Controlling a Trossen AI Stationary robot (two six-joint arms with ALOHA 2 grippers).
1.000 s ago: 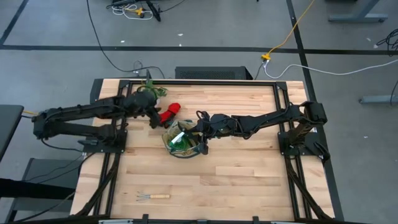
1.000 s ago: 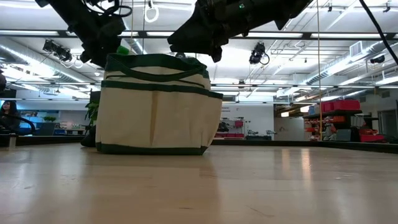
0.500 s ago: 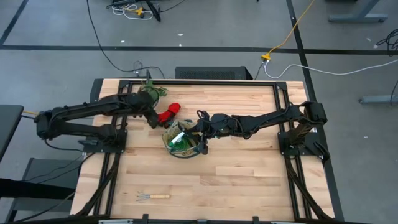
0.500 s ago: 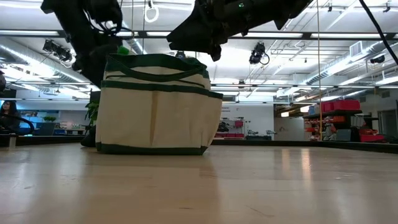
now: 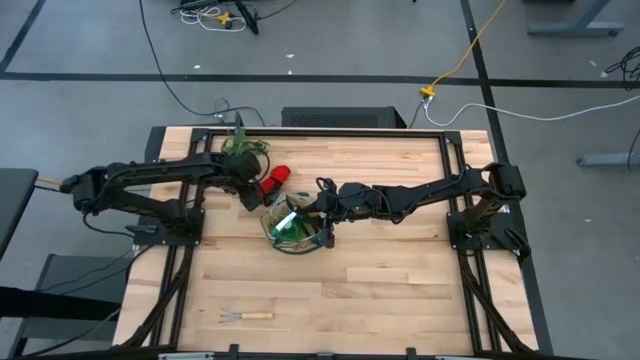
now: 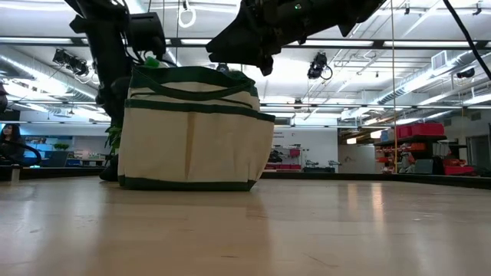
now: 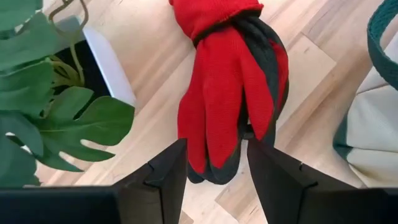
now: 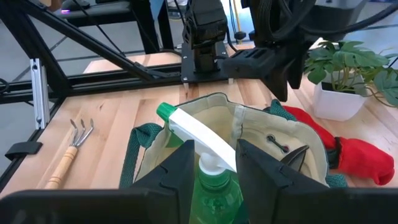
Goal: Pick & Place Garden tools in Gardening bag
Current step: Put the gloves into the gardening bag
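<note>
At the bag's ten o'clock, I'm lowering the left pincer (image 7: 216,171) open astride the red gloves (image 7: 231,87) on the bench (image 5: 380,290) — the right pincer (image 8: 214,167) is gripping the spray bottle (image 8: 208,177) inside the gardening bag (image 5: 292,228).

Looking down from above, a grey concrete floor (image 5: 330,50) surrounds the wooden table (image 5: 380,290), crossed by dark tape lines. A black cable (image 5: 165,75) snakes over it, a yellow cable (image 5: 470,50) trails toward the far edge, and a white cable (image 5: 540,112) runs off to one side. At table height, the room opens wide behind: rows of bright ceiling lights (image 6: 430,73), exposed pipes, red shelving (image 6: 418,146) off in the distance, and a person (image 6: 9,142) seated at the edge.
</note>
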